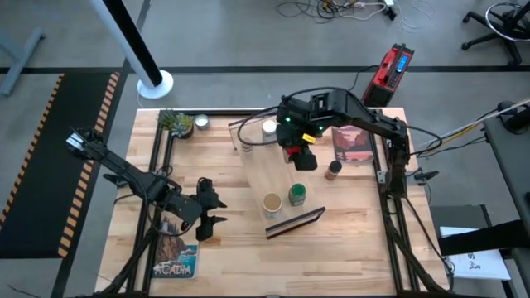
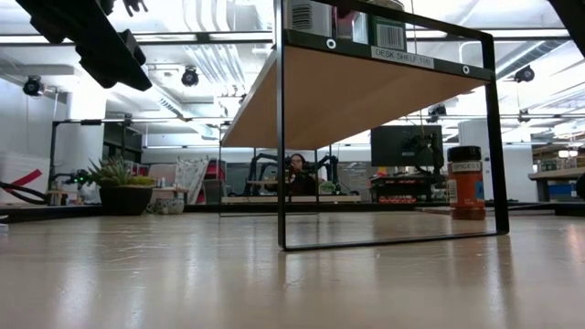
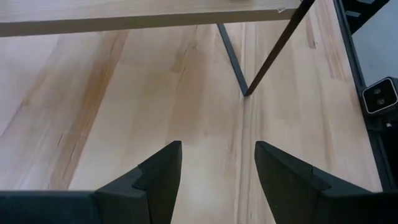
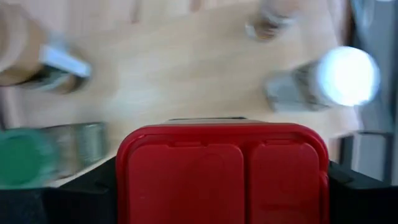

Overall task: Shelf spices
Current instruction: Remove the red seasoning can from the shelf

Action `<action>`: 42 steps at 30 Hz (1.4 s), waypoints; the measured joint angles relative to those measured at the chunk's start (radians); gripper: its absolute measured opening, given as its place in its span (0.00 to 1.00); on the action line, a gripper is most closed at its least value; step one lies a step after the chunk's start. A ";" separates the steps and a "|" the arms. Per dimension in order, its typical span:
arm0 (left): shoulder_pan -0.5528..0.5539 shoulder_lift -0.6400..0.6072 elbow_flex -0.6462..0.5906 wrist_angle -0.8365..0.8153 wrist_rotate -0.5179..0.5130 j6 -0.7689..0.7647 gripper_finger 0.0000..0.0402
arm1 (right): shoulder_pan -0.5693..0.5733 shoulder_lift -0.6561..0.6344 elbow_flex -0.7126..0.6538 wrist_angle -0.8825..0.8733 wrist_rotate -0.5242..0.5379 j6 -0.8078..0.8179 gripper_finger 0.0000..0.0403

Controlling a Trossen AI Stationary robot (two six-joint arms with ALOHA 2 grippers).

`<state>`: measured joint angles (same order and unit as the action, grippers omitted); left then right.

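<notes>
Shelf (image 1: 273,178) mid-table, light board on dark frame. Books: one (image 1: 354,146) right of shelf, one (image 1: 175,263) at near left edge. Plant (image 1: 175,122) and silver dish (image 1: 201,123) at far left corner. On shelf: tan-lidded jar (image 1: 272,203), green-lidded jar (image 1: 297,194), white-capped jar (image 1: 269,128). Black-lidded jar (image 1: 333,170) on table just right of shelf. Right gripper (image 1: 303,157) above shelf, clamped on red tin (image 4: 222,171); tin partly hidden in high view, jars blurred in right wrist view. Left gripper (image 3: 217,174) left of shelf, fingers apart.
</notes>
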<state>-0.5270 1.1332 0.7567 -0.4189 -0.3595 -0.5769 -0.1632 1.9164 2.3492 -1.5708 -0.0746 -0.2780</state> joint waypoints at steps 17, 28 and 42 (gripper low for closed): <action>0.001 0.000 0.000 0.007 -0.007 0.018 0.48 | -0.065 -0.190 -0.229 0.045 0.025 0.054 0.68; 0.000 0.000 0.000 0.015 -0.037 0.018 0.48 | -0.065 -0.397 -0.566 0.186 0.023 0.122 0.68; 0.002 -0.006 0.002 0.046 -0.182 0.042 0.48 | -0.096 -0.509 -0.996 0.443 0.024 0.106 0.69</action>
<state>-0.5255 1.1267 0.7587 -0.3733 -0.5417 -0.5350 -0.2589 1.4079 1.3533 -1.1282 -0.0510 -0.1719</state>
